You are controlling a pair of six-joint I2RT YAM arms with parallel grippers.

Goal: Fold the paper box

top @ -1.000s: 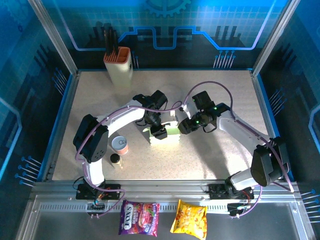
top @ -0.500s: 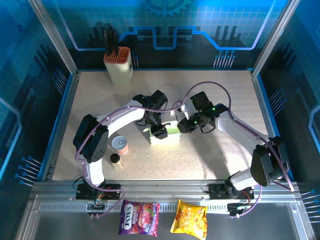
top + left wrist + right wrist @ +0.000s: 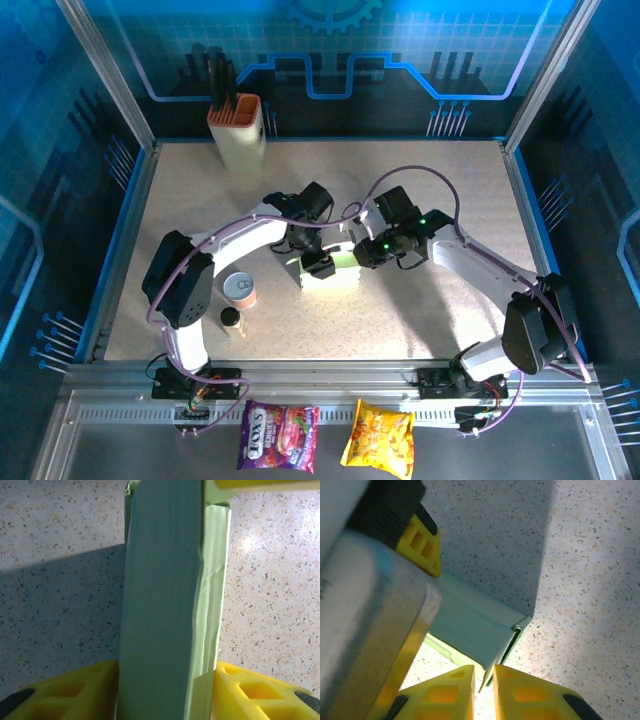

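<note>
1. Speckled beige table [image 3: 420, 190] inside a blue-lit enclosure with metal posts at the corners; both arms reach in from the near edge and meet around the middle of it.
2. The paper box [image 3: 338, 266], pale green thin card, lies at the centre of the table between the two grippers, its long side running left to right.
3. The left gripper [image 3: 318, 265] comes down on the box's left part. From the left wrist, the box [image 3: 160, 605] stands as a tall narrow green slab between the two yellow fingers [image 3: 75, 692], touching both, so the left gripper [image 3: 165, 695] is clamped on it at a middling width.
4. The right gripper [image 3: 365, 250] sits at the box's right end. From the right wrist, the box [image 3: 475, 625] shows a corner with a thin loose edge of card, and that edge runs down into the slim gap between the yellow fingertips [image 3: 450, 690]. The right gripper [image 3: 484, 680] is drawn narrow, pinching that edge as far as I can see.
5. Just left of the box stand a small can [image 3: 240, 290] and, nearer the front, a little dark jar [image 3: 230, 318].
6. At the back left stands a beige, orange-rimmed utensil holder [image 3: 238, 130] with dark handles sticking up.
7. On the ledge in front of the arm bases lie a purple snack packet [image 3: 278, 435] and a yellow snack packet [image 3: 380, 435], side by side.
</note>
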